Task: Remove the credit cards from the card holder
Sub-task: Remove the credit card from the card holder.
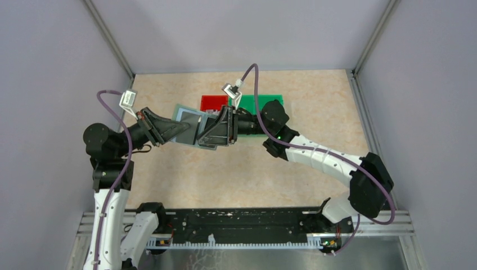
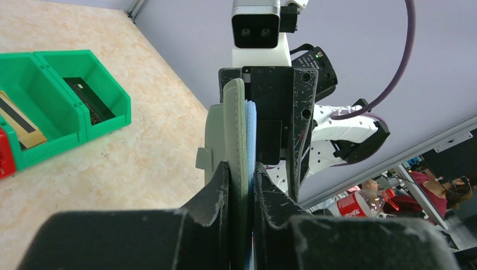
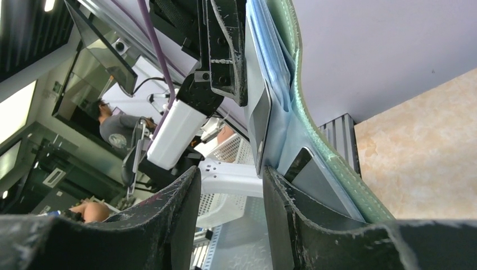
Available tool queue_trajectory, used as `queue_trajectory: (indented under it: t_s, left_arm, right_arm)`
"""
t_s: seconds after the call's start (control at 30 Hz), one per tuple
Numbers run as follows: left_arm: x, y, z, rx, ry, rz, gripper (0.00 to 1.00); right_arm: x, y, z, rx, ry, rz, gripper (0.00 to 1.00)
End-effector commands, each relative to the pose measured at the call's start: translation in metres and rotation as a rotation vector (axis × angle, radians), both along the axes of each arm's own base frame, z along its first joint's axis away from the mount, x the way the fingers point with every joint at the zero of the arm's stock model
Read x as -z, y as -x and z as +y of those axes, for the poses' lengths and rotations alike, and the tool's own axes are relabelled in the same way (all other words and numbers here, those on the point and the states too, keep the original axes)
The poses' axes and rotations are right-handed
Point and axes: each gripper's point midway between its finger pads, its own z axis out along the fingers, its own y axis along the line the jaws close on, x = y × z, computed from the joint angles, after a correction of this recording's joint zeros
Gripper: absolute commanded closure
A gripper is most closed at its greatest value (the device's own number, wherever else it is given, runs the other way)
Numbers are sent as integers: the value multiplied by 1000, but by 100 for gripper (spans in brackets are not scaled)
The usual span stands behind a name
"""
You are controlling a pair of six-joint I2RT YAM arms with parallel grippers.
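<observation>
The grey-green card holder (image 1: 187, 116) hangs open above the table, its pale blue pockets facing the near side. My left gripper (image 2: 242, 185) is shut on one edge of the card holder (image 2: 233, 129). In the right wrist view a dark grey credit card (image 3: 318, 177) sits in a pocket, and the edge of another card (image 3: 260, 132) sticks out beside it. My right gripper (image 3: 230, 197) is open with nothing between its fingers. Its right finger (image 3: 292, 214) lies against the pocketed face of the holder (image 3: 315, 135). From above, the right gripper (image 1: 209, 135) covers the holder's right half.
A red bin (image 1: 214, 102) and a green bin (image 1: 261, 104) stand behind the grippers at the back of the table. The green bin (image 2: 107, 107) holds a tan card (image 2: 19, 121) and a dark item (image 2: 87, 101). Grey walls enclose three sides.
</observation>
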Motion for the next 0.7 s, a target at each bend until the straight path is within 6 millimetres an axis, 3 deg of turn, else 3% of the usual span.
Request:
queue_trajectory:
  t_s: [0.0, 0.4, 0.67]
  left_arm:
    - [-19, 18, -3, 44, 0, -80, 100]
    - [0, 9, -1, 11, 0, -35, 100]
    - [-8, 12, -1, 12, 34, 7, 100]
  right_arm:
    - [-24, -3, 0, -3, -87, -40, 56]
    - [-43, -4, 2, -26, -188, -32, 57]
    - [-31, -32, 12, 115, -170, 15, 60]
